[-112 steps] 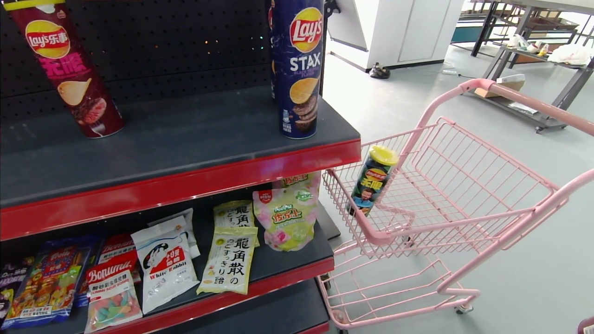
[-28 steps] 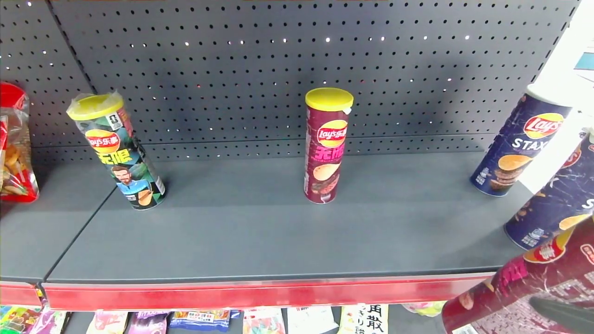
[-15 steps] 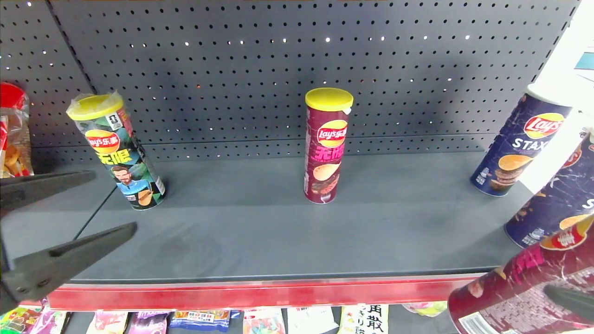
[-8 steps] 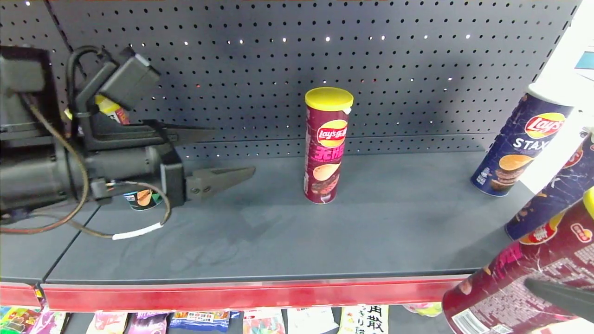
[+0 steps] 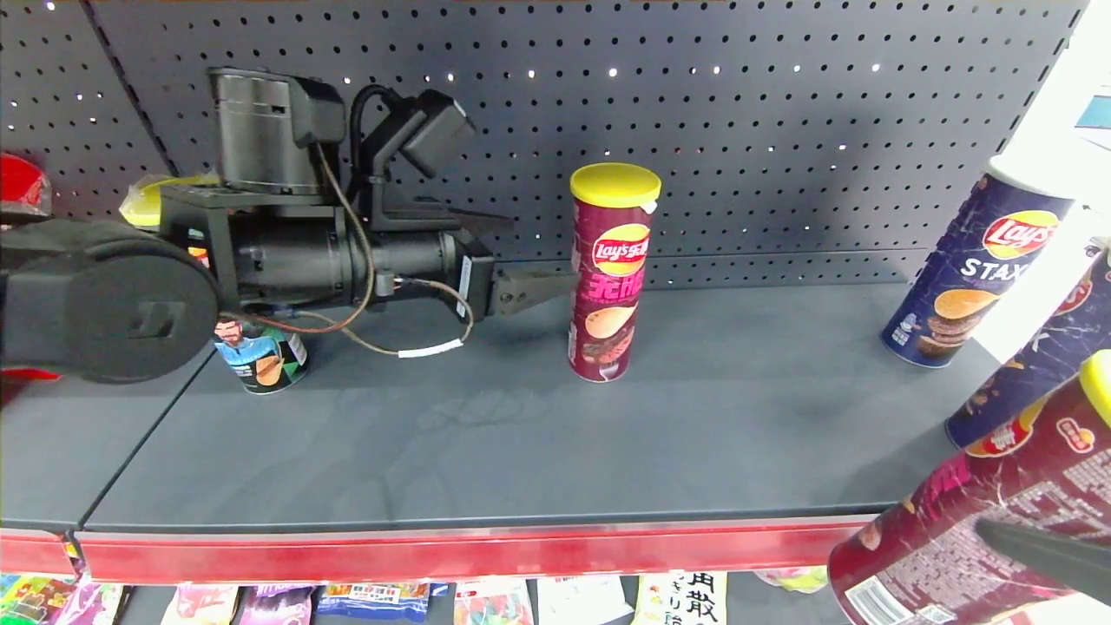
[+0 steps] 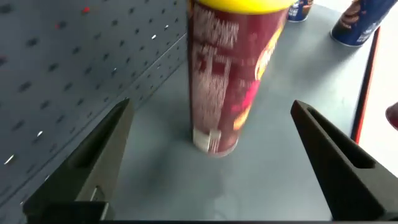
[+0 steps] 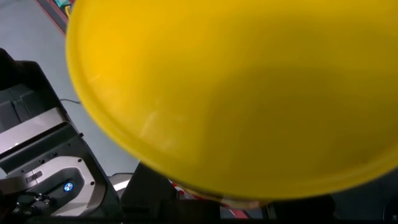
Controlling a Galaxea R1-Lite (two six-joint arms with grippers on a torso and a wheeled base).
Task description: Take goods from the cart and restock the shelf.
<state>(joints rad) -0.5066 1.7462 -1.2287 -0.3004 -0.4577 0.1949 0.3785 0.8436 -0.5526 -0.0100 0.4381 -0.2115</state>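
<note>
A maroon chip can [image 5: 610, 273] with a yellow lid stands upright mid-shelf near the pegboard. My left gripper [image 5: 542, 252] comes in level from the left, open, its tips just short of that can. In the left wrist view the same can [image 6: 230, 74] stands ahead between the two spread fingers [image 6: 93, 168]. At the lower right, off the shelf's front corner, a second maroon can [image 5: 972, 529] hangs tilted, with my right gripper [image 5: 1041, 555] shut on it. Its yellow lid [image 7: 230, 93] faces the right wrist camera.
A green can [image 5: 260, 360] stands behind my left arm. Two dark blue cans [image 5: 972, 260] [image 5: 1033, 373] stand at the shelf's right end, and a red snack bag [image 5: 17, 182] at the far left. The shelf's red front lip [image 5: 434, 551] runs below, with snack packets [image 5: 373, 599] underneath. Free shelf lies right of the centre can.
The head camera turned from the cart to the shelf. My left arm then swept in from the left, open, up to the centre maroon can. The held can shifted slightly.
</note>
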